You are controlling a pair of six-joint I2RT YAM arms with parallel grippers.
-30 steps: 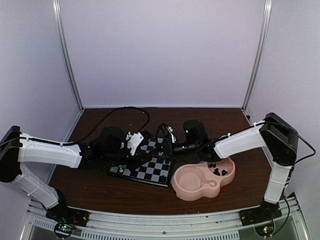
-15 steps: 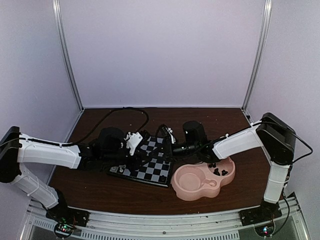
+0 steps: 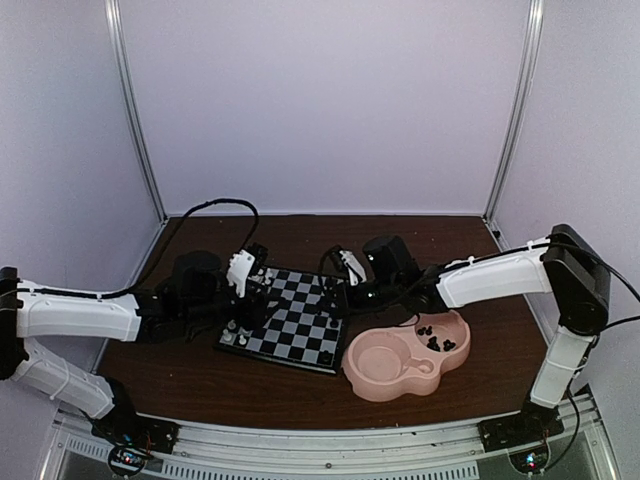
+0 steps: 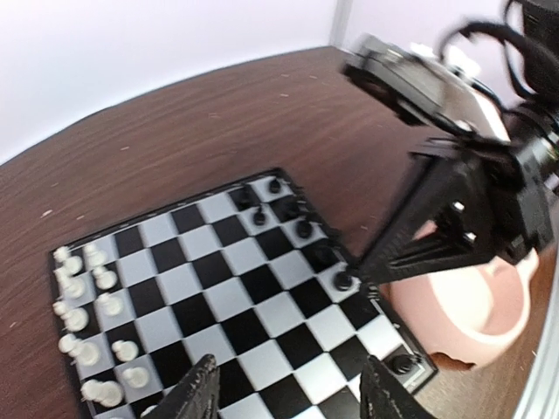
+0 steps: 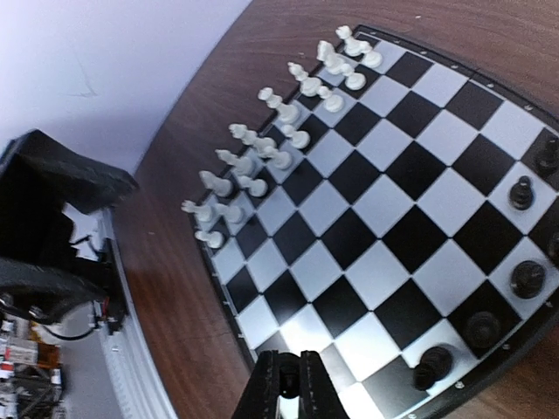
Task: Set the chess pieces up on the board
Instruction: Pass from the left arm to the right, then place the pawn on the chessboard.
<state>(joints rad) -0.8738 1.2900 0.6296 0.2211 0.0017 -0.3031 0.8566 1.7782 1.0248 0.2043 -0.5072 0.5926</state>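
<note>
Left gripper (image 4: pixel 293 393) released and empty at 9 o'clock of the board (image 3: pixel 300 325), right gripper (image 5: pixel 288 384) clenched at 3 o'clock, white chess pieces (image 5: pixel 271 153) ranked along 9 o'clock, black chess pieces (image 5: pixel 528 278) along 3 o'clock, others in pink dish (image 3: pixel 375 385) at 4 o'clock on bench (image 3: pixel 220 385).

Probably a lab test booth, plain lilac walls (image 3: pixel 320 100), aluminium posts (image 3: pixel 135 110)

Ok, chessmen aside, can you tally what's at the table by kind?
Chessboard: 1
Pink dish: 1
Robot arms: 2, the left arm and the right arm
Total: 4
</note>
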